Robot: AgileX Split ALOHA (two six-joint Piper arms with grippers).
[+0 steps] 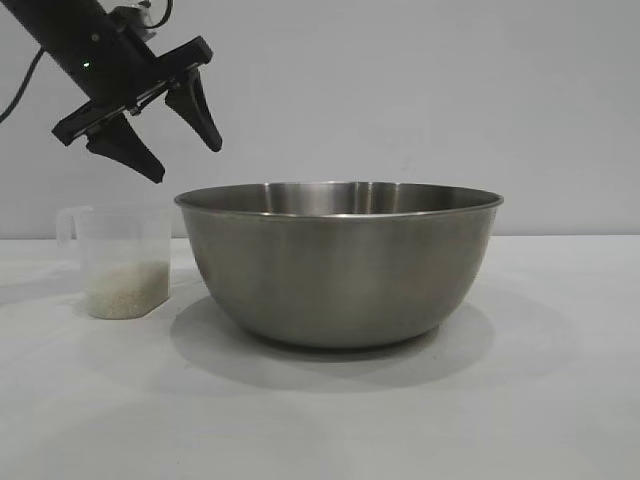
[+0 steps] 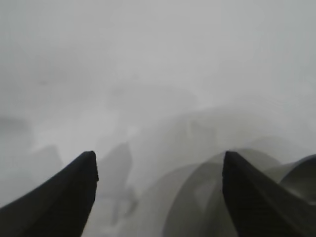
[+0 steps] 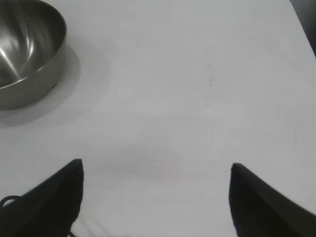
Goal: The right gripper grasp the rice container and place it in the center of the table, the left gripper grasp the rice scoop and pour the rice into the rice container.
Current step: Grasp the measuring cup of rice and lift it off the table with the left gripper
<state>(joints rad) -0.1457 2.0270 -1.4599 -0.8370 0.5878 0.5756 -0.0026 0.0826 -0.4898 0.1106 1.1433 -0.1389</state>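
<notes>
left gripper (image 1: 185, 160) hangs in the air at the upper left of the exterior view, its two pointed fingers spread apart with nothing between them. its black arm (image 1: 85, 40) slants down from the top left corner, so the claw points downward and toward the middle of the table, tilted rather than straight down. the fingertips sit above the rice scoop (image 1: 118, 262) and a little toward the bowl's side of it, clear of its rim and not touching it.

the rice scoop stands upright on the table (image 1: 560, 400), its small handle turned away from the bowl. rice (image 1: 125, 290) fills roughly the lower part of it. just beside it, to the right in the exterior view, stands the rice container (image 1: 340, 265), upright, wide and empty as far as its inner wall shows; whether scoop and bowl touch cannot be told, though they look narrowly apart. the bowl's rolled rim rises about level with the scoop's top and is the nearest thing to the claw's inner finger.

in the left wrist view the two fingertips (image 2: 79, 197) stand well apart over a hazy scene; little else can be made out.

right gripper (image 3: 155, 197) is also spread wide and holds nothing, high over bare table, well apart from the rice container (image 3: 29, 54) seen off to one side.
</notes>
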